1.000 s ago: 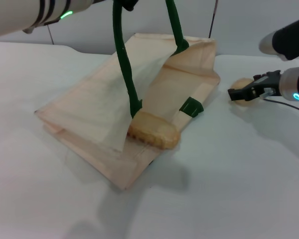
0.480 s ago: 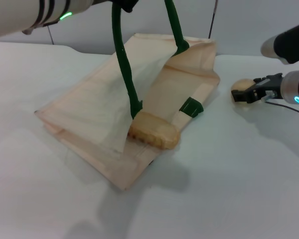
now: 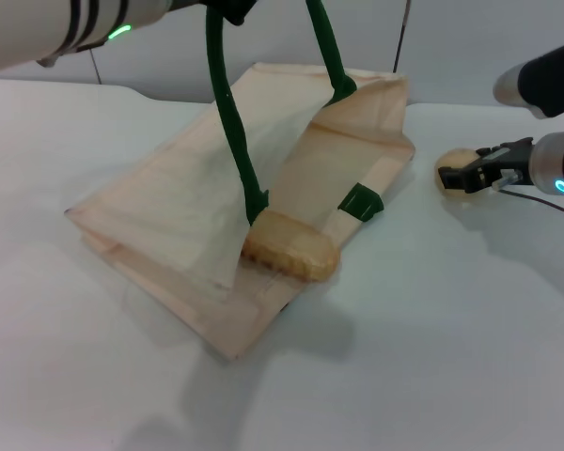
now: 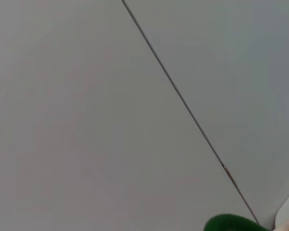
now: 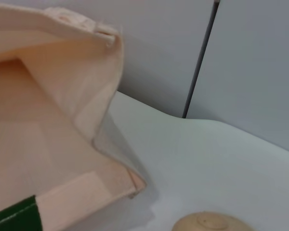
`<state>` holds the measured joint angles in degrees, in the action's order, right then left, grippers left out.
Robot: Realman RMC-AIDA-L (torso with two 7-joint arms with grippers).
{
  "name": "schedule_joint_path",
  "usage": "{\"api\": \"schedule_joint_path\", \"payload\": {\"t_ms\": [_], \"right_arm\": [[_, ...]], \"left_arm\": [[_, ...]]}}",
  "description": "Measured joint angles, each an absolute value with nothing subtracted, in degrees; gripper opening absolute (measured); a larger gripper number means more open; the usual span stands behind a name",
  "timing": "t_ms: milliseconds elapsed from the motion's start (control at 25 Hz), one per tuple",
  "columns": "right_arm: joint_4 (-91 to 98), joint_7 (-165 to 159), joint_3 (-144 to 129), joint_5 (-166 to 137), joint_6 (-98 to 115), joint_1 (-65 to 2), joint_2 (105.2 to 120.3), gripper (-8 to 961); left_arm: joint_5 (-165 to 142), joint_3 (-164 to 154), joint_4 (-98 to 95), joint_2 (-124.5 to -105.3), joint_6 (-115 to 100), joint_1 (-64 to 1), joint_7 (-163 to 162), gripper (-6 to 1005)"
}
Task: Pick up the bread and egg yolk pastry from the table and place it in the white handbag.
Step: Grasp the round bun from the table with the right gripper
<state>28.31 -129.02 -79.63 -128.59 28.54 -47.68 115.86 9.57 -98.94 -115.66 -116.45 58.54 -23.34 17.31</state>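
A white table (image 3: 432, 357) with a rounded far edge fills the foreground. Directly behind the table stands a pale grey panelled wall (image 3: 470, 38), divided by a thin dark vertical seam (image 5: 200, 62).

No readable text, labels, brands, numbers or signs found in any view. White handbag (image 3: 216, 207) carried no print. Bread (image 3: 289, 246) and egg yolk pastry (image 3: 454, 173) bore no marking. Left arm casing showed only dark bands and green light, no lettering. Right arm showed blue light only, no characters.
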Motion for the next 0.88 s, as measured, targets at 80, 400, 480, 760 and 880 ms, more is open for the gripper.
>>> {"api": "schedule_joint_path", "payload": {"t_ms": [80,400,480,760,880], "right_arm": [[28.4,-129.0,-79.6,-128.6,28.6,-47.7,115.9,666],[28.4,-129.0,-79.6,-128.6,28.6,-47.8,115.86,609],[28.6,-129.0,-79.7,-128.6,28.7,-47.8,115.85,598],[33.1,-129.0,-79.7,-128.6,31.5,-46.5,115.91,554],[37.1,-129.1,-79.6,-128.6,33.7,-45.0,115.93,530]], "left_arm": [[9.6,-98.9,-115.7,-116.45,58.5,-23.3,17.3,116],[9.6,-98.7,-115.7,-116.45,58.5,-23.4,17.3,116],[9.5,-98.6,-115.7,-116.45,58.5,-23.4,17.3,116],[9.4,-98.4,-115.7,-116.39,58.5,-23.2,17.3,117],[9.4,-98.4,-115.6,-116.38,58.5,-23.0,17.4,117]]}}
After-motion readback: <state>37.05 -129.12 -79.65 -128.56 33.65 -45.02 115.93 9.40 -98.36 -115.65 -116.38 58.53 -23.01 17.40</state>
